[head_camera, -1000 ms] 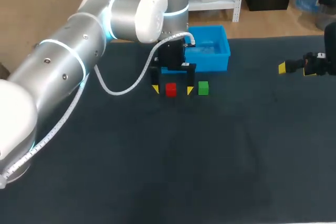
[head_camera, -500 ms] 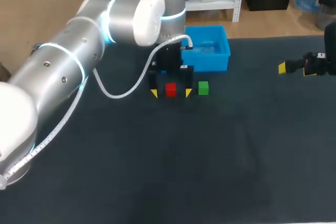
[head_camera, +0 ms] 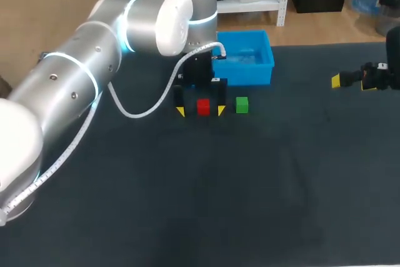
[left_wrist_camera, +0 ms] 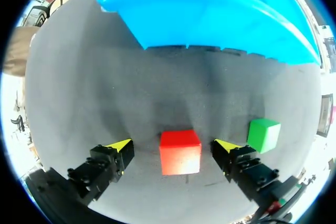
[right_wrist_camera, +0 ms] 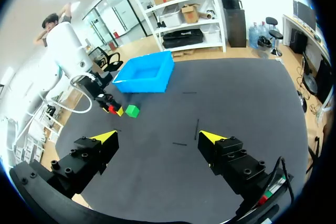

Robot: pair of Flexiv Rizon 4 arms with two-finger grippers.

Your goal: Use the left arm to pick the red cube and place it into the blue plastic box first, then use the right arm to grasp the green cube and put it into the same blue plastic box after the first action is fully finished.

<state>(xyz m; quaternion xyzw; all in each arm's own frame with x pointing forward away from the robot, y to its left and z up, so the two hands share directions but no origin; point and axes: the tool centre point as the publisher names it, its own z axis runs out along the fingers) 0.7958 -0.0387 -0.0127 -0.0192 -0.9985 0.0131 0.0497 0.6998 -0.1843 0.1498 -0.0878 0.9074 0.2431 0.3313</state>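
We can read no text, number, label or sign in any view; the red cube [left_wrist_camera: 180, 152], the green cube [left_wrist_camera: 263, 134] and the blue plastic box [left_wrist_camera: 220, 30] turn plain faces towards us; the dark desk [head_camera: 219, 186] carries no print that we can make out.

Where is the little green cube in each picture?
Head view: green cube sits on the table before the blue box, beside the red cube.
Left wrist view: green cube lies just outside the open fingers, which straddle the red cube.
Right wrist view: green cube is far ahead, near the box.
Shared landmark: the blue box.
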